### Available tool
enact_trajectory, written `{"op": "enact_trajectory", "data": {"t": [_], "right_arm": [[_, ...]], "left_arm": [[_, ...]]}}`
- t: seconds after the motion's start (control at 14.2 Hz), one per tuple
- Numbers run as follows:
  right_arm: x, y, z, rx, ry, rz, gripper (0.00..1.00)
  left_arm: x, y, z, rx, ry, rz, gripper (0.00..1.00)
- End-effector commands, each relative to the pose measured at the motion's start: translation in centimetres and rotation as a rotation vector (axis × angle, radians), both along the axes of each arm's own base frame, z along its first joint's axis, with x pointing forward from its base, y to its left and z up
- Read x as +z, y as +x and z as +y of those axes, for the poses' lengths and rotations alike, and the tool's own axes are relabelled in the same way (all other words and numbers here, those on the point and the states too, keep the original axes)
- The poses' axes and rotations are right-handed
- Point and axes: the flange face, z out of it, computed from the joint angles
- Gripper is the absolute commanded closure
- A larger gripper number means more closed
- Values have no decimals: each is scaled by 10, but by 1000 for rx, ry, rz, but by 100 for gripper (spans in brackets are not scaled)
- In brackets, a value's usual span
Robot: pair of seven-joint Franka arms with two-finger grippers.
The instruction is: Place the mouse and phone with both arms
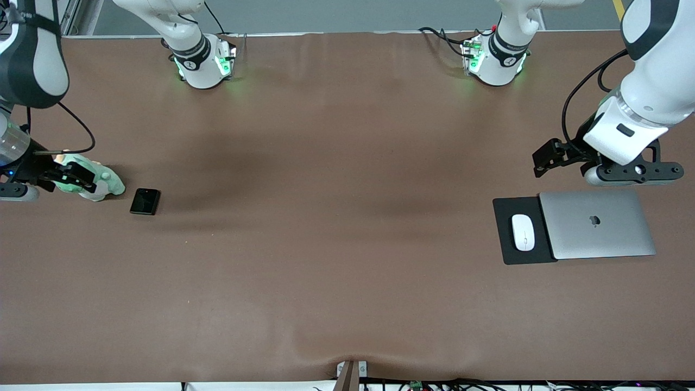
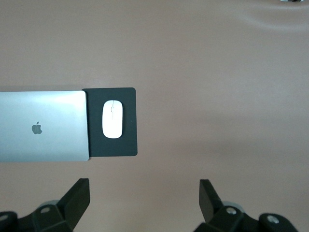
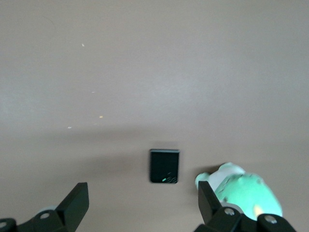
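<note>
The white mouse [image 1: 523, 232] [image 2: 112, 119] lies on a matte black pad [image 1: 506, 244] toward the left arm's end of the table. My left gripper [image 1: 544, 158] [image 2: 144, 186] hangs open and empty over bare table, beside the pad and the laptop. The small black phone [image 1: 145, 201] [image 3: 164, 166] lies flat toward the right arm's end. My right gripper [image 1: 81, 178] [image 3: 143, 188] is open and empty, high over the table close to the phone, with a green plush toy below one finger.
A closed silver laptop [image 1: 597, 224] [image 2: 42, 126] overlaps the pad's edge. The pale green plush toy [image 1: 100, 182] [image 3: 244, 186] sits next to the phone. A brown cloth [image 1: 336, 228] covers the table. Both arm bases stand at the edge farthest from the front camera.
</note>
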Motion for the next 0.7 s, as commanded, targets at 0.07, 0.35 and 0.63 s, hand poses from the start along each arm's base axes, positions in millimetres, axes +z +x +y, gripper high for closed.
{"op": "enact_trajectory", "data": {"t": [0.07, 0.35, 0.63], "right_arm": [[50, 9, 45, -63, -22, 25, 0], [141, 9, 41, -76, -13, -7, 0], [158, 7, 29, -110, 93, -5, 0]], "left_arm": [[2, 3, 4, -9, 24, 10, 0], [2, 3, 4, -11, 24, 10, 0], [1, 4, 3, -8, 24, 11, 0]]}}
